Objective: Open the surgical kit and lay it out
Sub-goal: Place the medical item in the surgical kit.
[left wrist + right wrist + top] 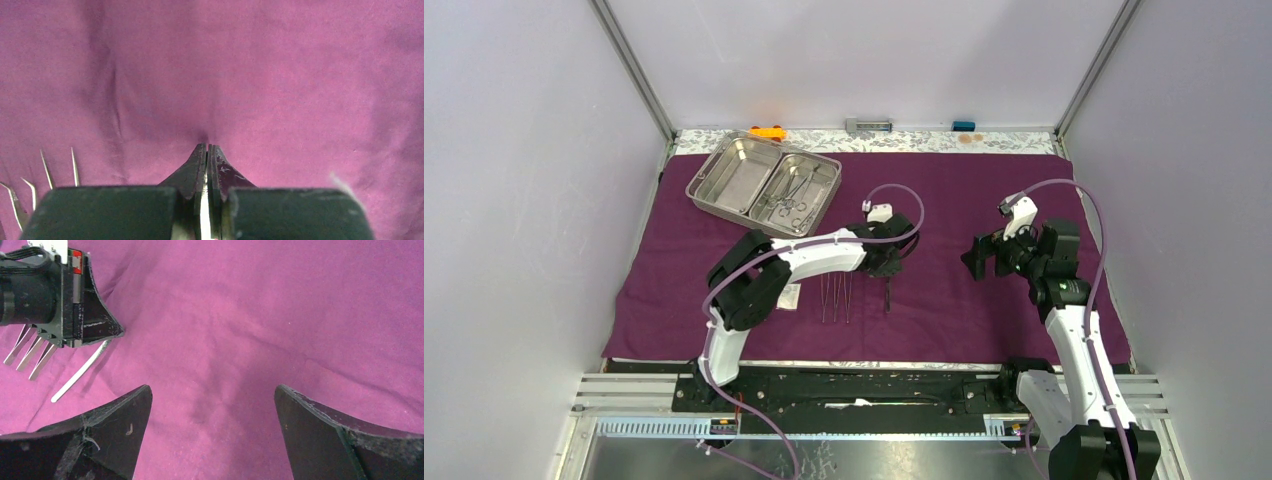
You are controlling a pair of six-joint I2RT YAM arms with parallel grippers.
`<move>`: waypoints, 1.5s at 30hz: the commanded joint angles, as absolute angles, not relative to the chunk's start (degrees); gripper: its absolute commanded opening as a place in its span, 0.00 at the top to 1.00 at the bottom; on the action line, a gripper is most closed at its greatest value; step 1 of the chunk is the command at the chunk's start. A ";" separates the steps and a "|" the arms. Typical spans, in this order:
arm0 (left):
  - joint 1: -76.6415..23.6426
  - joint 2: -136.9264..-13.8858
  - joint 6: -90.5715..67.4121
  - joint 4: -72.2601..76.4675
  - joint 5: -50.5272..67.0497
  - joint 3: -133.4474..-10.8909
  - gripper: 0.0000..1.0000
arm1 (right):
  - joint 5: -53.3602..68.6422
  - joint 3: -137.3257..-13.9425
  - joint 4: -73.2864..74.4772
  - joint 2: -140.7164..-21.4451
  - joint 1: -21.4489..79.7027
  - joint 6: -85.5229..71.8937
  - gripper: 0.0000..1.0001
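Clamping a thin steel tweezers (80, 371), left end effector (207, 149) is pinched tight at centre frame over purple cloth wrap (964, 190); other tweezers (834, 298) lie just left; right end effector (212, 390) spread wide, empty; steel tray (734, 180) upper left holds ring-handled forceps (789, 197).

Overhead view: soft even light from above, no hard shadows, walls flat pale lilac. Steel tray (734, 178), upper left, glares white along rim. Purple cloth (984, 320) dark, evenly lit.

My left wrist view: cloth oversaturated magenta, dimmer toward upper corners. My left fingers (190, 172) fairly sharp, their base at bottom edge soft. White smear lower right.

My right wrist view: my right fingers (115, 435) near-black, blurred at bottom corners. tweezers (80, 376) at left glint, thin shadow beside.
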State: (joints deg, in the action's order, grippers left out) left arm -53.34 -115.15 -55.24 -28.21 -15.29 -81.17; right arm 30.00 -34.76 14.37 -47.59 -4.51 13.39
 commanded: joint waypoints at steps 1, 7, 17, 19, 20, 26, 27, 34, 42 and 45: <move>-53.70 -115.88 -54.44 -29.33 -18.66 -84.88 1.00 | 32.48 -34.66 13.17 -46.57 -4.77 12.86 0.01; -53.79 -116.18 -53.45 -28.88 -20.30 -84.56 1.00 | 33.13 -34.76 13.35 -46.85 -4.75 12.95 0.01; -53.79 -117.50 -52.17 -28.04 -20.21 -84.02 1.00 | 33.79 -34.69 13.48 -47.00 -4.83 13.11 0.01; -53.83 -117.60 -52.04 -27.36 -19.72 -83.41 1.00 | 33.99 -34.63 13.48 -47.19 -4.83 13.10 0.01; -53.81 -117.69 -52.08 -27.15 -19.61 -83.07 1.00 | 34.10 -34.70 13.54 -47.30 -4.79 13.12 0.01; -54.03 -117.86 -51.95 -26.27 -18.86 -82.15 0.98 | 34.16 -34.54 13.53 -47.11 -4.83 13.20 0.01; -54.16 -117.98 -51.87 -26.20 -18.75 -82.13 0.98 | 34.19 -34.46 13.53 -47.09 -4.82 13.24 0.01; -54.52 -117.25 -51.51 -24.92 -18.45 -80.64 0.95 | 34.53 -34.53 13.47 -47.04 -4.83 13.18 0.01; -54.51 -116.21 -51.32 -23.32 -17.08 -78.56 0.92 | 34.46 -34.38 13.45 -46.93 -4.83 13.19 0.01; -54.57 -116.04 -51.24 -22.88 -16.76 -78.16 0.91 | 34.51 -34.35 13.47 -47.01 -4.83 13.20 0.01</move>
State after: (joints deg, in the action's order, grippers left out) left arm -53.98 -116.73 -51.44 -23.79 -18.63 -80.03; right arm 32.69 -34.41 14.55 -47.46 -4.56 13.41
